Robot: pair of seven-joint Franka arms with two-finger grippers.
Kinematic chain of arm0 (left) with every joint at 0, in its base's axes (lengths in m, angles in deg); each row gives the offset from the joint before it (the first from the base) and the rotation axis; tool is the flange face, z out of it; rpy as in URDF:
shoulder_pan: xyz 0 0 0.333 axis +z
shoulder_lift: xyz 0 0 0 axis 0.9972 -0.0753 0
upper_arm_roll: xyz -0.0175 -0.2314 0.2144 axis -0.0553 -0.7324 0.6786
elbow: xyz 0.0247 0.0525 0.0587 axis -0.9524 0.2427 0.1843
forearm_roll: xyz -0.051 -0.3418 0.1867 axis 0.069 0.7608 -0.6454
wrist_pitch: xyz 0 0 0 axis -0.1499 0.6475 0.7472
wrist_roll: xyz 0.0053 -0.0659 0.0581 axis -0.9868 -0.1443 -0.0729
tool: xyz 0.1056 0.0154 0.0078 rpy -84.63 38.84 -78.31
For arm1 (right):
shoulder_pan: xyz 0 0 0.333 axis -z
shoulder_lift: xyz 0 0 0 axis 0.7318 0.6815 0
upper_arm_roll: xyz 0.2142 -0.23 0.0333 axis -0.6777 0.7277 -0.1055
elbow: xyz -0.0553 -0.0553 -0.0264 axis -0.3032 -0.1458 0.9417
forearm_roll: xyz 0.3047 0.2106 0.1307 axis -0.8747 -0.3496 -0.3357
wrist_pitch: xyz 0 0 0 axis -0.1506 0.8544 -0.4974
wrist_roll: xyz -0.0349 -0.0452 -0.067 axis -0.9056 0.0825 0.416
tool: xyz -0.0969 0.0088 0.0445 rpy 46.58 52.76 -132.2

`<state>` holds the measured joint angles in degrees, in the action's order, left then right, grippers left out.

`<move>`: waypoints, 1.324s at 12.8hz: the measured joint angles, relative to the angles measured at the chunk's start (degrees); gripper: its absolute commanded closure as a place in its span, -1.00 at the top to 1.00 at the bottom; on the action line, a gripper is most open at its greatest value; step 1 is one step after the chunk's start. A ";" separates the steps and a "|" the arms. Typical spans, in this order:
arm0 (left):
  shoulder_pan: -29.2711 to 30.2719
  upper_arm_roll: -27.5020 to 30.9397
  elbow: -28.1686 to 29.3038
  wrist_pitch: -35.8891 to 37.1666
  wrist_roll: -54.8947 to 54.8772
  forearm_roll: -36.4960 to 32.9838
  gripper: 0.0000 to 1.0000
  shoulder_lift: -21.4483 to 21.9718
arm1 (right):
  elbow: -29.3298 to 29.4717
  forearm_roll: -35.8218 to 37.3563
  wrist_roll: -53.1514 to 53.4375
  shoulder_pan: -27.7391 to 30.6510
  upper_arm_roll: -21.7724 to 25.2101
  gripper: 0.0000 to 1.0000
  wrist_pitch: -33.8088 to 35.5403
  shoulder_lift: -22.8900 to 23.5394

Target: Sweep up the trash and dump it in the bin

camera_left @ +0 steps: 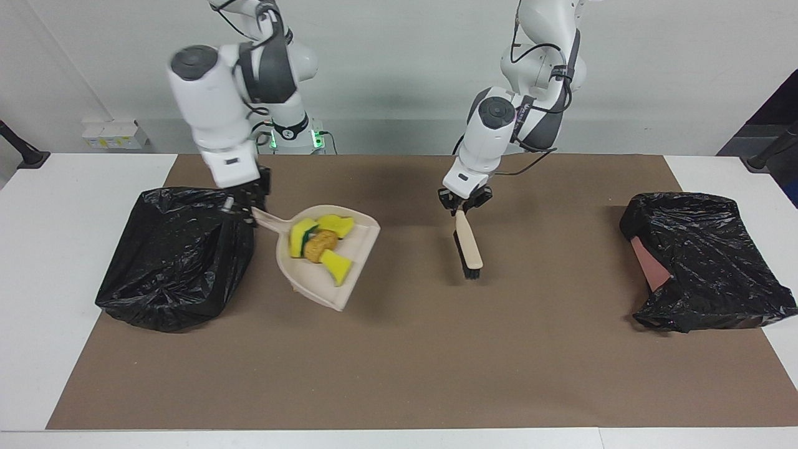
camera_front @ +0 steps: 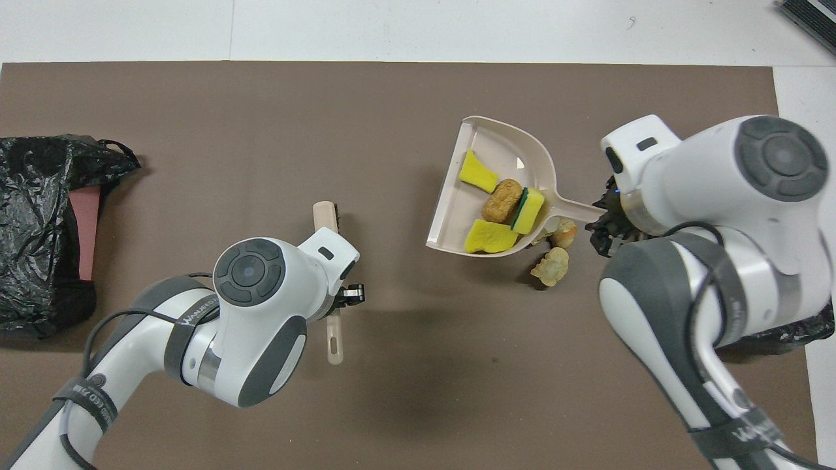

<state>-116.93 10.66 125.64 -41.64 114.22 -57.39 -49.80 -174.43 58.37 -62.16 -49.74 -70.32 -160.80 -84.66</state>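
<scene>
Holding: right tool point(camera_left: 244, 206) clamps dustpan point(camera_left: 330, 262) handle; trash point(camera_left: 321, 244) in the pan, pastry pieces point(camera_front: 552, 264) on desk point(camera_left: 399, 349).
Axis: handle points at bin point(camera_left: 174, 255), just beside.
Left tool point(camera_left: 464, 202): grips brush point(camera_left: 467, 246), waiting.

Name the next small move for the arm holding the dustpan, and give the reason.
Probably the right gripper should carry the dustpan over the black bin bag beside it and tip it. The pan, held by its handle, is lifted and tilted, with yellow sponge chunks and a brown lump inside. Three pastry pieces lie outside its rim on the mat. The left gripper holds the brush.
</scene>
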 measured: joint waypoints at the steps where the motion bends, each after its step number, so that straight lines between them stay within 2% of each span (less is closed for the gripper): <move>1: -0.85 -0.09 -0.08 0.10 1.25 -0.01 -1.00 0.00 | 0.05 0.02 -5.30 4.22 0.23 -1.00 1.43 -0.78; 5: -4.62 -0.32 -0.08 0.33 6.24 -0.03 -1.00 0.00 | 0.25 0.57 -24.99 19.24 1.02 -1.00 2.36 -1.31; 8: -6.95 -0.60 0.69 0.66 8.62 -0.04 -1.00 0.41 | 0.64 8.53 -31.20 26.29 1.17 -1.00 1.73 -1.55; 13: -10.65 -0.71 5.82 0.79 9.99 -0.04 -1.00 3.15 | 0.52 26.56 -31.30 25.84 0.09 -1.00 1.20 -1.71; 17: -14.05 -0.88 8.29 -1.27 14.16 -0.03 -1.00 3.73 | -0.28 36.59 -31.30 21.29 -0.35 -1.00 1.56 -1.48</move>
<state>-130.97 9.78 133.93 -42.91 128.38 -57.42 -46.07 -174.71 94.96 -93.46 -28.44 -70.67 -159.23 -86.14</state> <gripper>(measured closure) 0.740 0.678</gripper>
